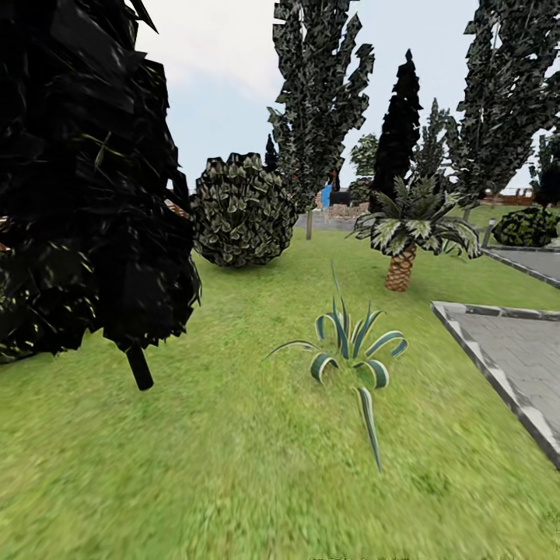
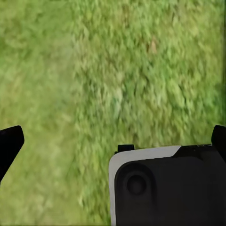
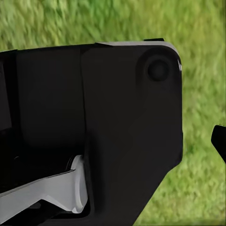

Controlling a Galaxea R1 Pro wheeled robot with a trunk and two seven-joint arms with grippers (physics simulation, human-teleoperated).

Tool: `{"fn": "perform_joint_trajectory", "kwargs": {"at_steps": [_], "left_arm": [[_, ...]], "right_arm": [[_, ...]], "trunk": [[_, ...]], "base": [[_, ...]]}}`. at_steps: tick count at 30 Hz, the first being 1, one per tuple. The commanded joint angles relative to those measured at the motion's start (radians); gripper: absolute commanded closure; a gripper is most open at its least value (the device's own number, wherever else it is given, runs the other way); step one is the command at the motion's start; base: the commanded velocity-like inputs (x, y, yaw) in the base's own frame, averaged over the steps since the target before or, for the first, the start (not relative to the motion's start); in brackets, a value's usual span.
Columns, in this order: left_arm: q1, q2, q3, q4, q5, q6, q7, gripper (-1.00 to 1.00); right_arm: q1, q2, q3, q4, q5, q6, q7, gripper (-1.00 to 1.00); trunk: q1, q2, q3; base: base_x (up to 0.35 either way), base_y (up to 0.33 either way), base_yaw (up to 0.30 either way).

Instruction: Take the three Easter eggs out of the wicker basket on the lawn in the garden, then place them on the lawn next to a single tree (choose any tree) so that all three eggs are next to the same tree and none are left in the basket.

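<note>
I am on the move across the lawn (image 1: 194, 467), and I judge this to be the travelling step, either searching for the basket or heading toward a tree; from my head I see grass running ahead, a striped spiky plant (image 1: 350, 350) growing near the middle, and grey paving (image 1: 513, 350) edging the grass on the right; a dark cone-shaped tree (image 1: 85, 179) with a thin stem stands close on the left, a round bush (image 1: 241, 210) sits farther back, and a short palm (image 1: 408, 233) with a scaly trunk stands beyond the spiky plant; taller dark trees (image 1: 319, 93) rise behind them against a pale sky.

The basket and the eggs are nowhere in what I can see, so I cannot say where they lie from here, nor whether any egg is out yet.

My left gripper (image 2: 113, 141) hangs over bare grass, its two dark fingertips (image 2: 10, 141) spread wide at either side of the wrist view with nothing between them; my right gripper is mostly masked by a black body part in its own wrist view, with just one dark tip (image 3: 220, 141) showing over grass, so I cannot tell whether it is spread or pressed together, or whether it carries anything.

Next, I think I need to turn my view until the basket or a thick-trunked tree appears; steering clear of the dark tree and the spiky plant matters.
</note>
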Motion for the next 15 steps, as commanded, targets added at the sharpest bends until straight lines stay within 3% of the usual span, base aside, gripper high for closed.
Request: {"fn": "perform_joint_trajectory", "kwargs": {"at_steps": [1,15], "left_arm": [[0.000,0.000,-0.004,0.001,0.000,-0.003,0.001,-1.00],[0.000,0.000,-0.004,0.001,-0.001,-0.001,0.002,-1.00]], "right_arm": [[0.000,0.000,-0.007,0.000,0.000,-0.003,0.001,-1.00],[0.000,0.000,-0.007,0.001,0.000,-0.003,0.001,-1.00]], "trunk": [[0.000,-0.001,0.000],[0.000,-0.001,0.000]], "base": [[0.000,0.000,-0.295],[0.000,0.000,-0.296]]}}
